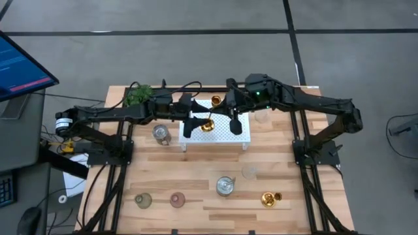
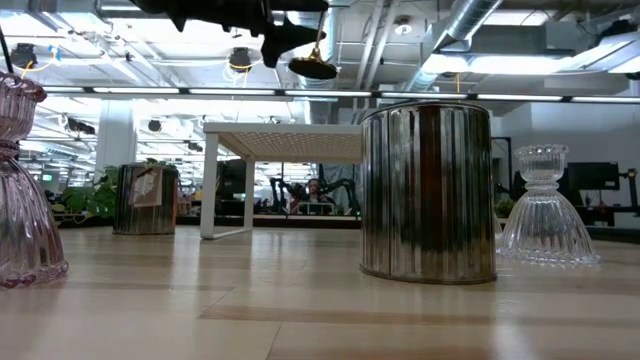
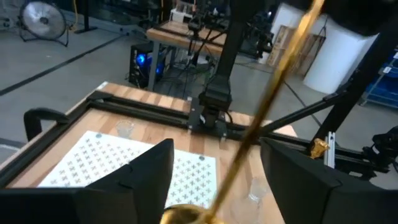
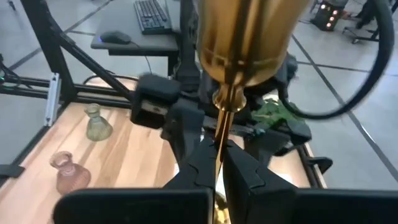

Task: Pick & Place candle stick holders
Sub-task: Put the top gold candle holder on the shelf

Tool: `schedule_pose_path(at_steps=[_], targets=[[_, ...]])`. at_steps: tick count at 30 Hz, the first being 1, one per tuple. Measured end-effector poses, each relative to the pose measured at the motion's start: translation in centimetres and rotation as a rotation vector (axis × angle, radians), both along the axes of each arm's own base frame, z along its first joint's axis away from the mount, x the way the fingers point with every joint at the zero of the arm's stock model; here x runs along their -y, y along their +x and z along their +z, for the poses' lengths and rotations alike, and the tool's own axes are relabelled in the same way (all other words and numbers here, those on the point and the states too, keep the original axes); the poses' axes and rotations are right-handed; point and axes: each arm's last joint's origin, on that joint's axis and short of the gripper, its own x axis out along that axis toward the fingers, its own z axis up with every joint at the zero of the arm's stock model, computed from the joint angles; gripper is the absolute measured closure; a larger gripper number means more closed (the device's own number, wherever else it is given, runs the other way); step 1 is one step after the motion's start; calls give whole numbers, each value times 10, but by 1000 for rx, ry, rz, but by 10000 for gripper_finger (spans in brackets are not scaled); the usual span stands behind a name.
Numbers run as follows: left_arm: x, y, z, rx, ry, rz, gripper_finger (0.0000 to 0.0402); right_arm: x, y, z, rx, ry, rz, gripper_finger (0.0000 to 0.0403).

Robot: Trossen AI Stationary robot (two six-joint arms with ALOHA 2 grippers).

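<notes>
Upper centre of the high view: tall slender gold candle stick holder (image 1: 208, 124) above the white perforated stand (image 1: 219, 134), both grippers on it. Right gripper (image 4: 219, 163) pinches the thin shiny stem; its lower part is cut off. Left gripper (image 1: 196, 124) at the round base; grip unclear, stem passing between spread fingers (image 3: 146, 171). Ribbed silvery cup (image 2: 427, 192) hides the stand's far end in the low view.

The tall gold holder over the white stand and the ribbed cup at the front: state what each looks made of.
The tall gold holder: polished metal, likely brass or gold plating, since its mirror-smooth gold surface shows sharp highlights. The ribbed cup: silvery metal, perhaps chromed or tin, given its reflective vertical ribs. The white stand: apparently painted perforated sheet metal.
</notes>
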Motion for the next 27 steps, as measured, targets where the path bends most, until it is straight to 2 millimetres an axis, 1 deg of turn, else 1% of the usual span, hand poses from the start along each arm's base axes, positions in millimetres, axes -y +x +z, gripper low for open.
schedule_pose_path(at_steps=[3,7,10,16,20,22,25,27], targets=[[1,0,0,0,1,-16,202,4,0,1,14,1,-5,403],[2,2,-2,-6,3,-70,268,6,0,1,15,11,11,403],[2,2,-2,-3,14,-77,313,6,0,2,22,11,16,403],[2,0,0,12,86,-74,382,9,-1,3,33,21,20,403],[2,0,1,14,91,-74,385,10,-1,3,31,31,18,402],[2,0,1,15,90,-69,385,10,-1,3,32,23,20,394],[2,1,1,15,100,-46,388,11,-2,4,32,10,16,360],[1,1,1,14,117,-10,388,11,-11,6,13,-1,15,327]])
